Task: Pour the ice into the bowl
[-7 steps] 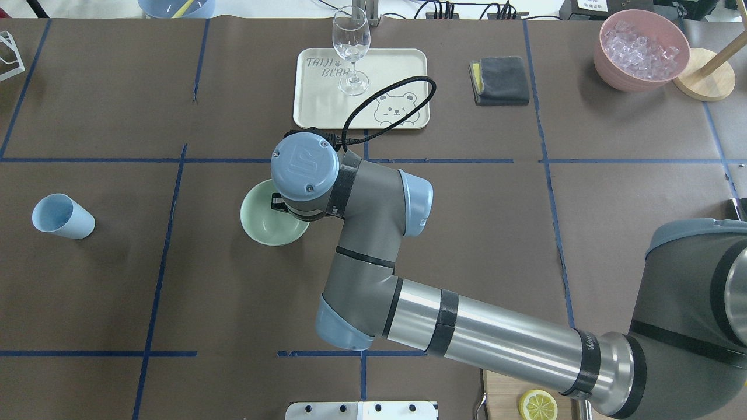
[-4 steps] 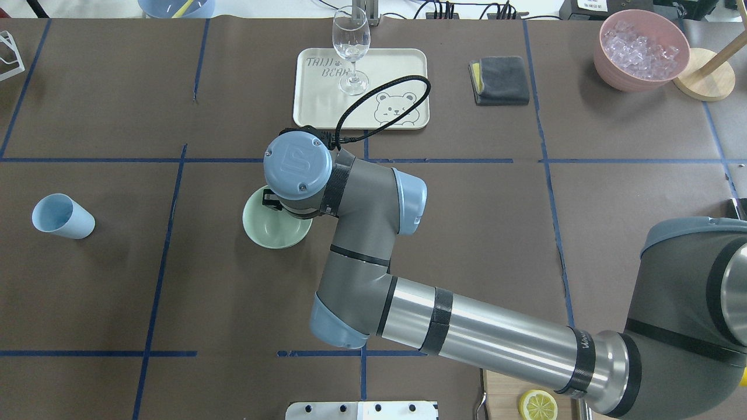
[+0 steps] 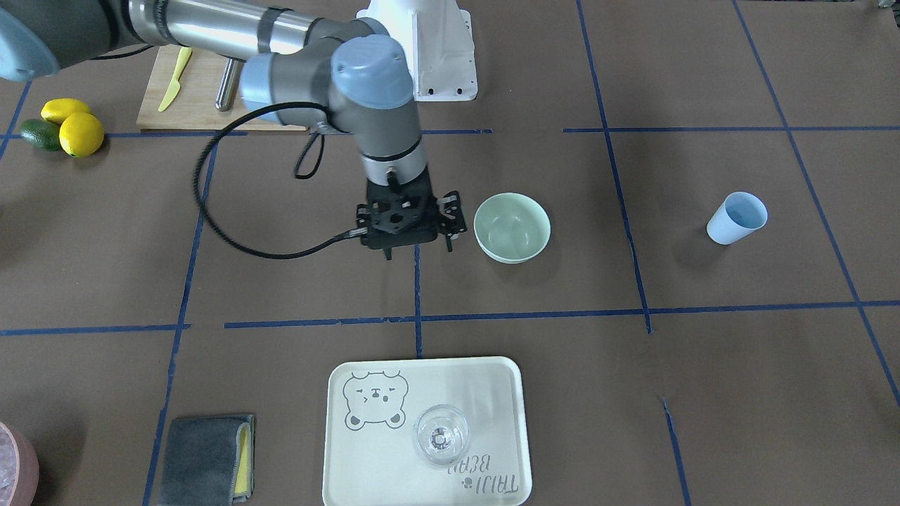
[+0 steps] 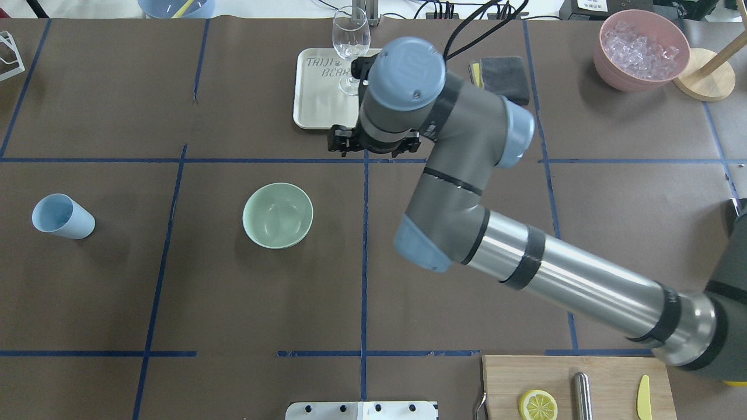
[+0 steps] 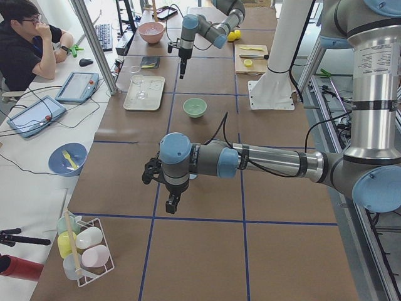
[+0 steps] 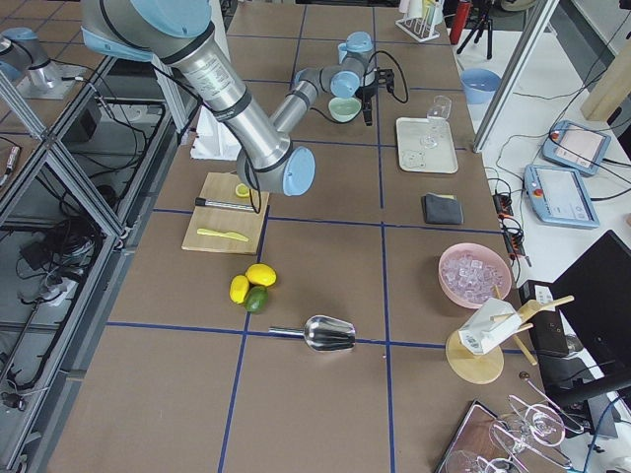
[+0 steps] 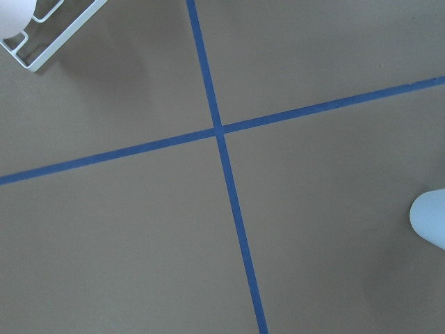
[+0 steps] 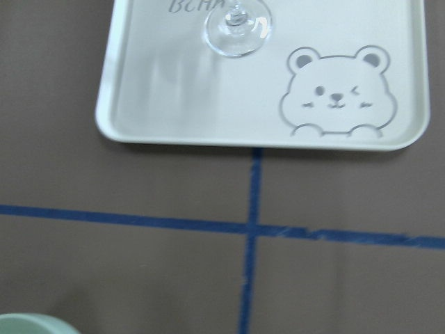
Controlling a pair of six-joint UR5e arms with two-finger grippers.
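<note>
Now my right gripper (image 3: 418, 250) has pulled back off the bowl (image 4: 278, 215) twd the tray (image 4: 315, 111), fingers spread apart, holding nothing. Bowl looks empty, and the ice (image 4: 641, 45) sits far off in the pink container (image 4: 610, 69), so the pour's not done imo.
</note>
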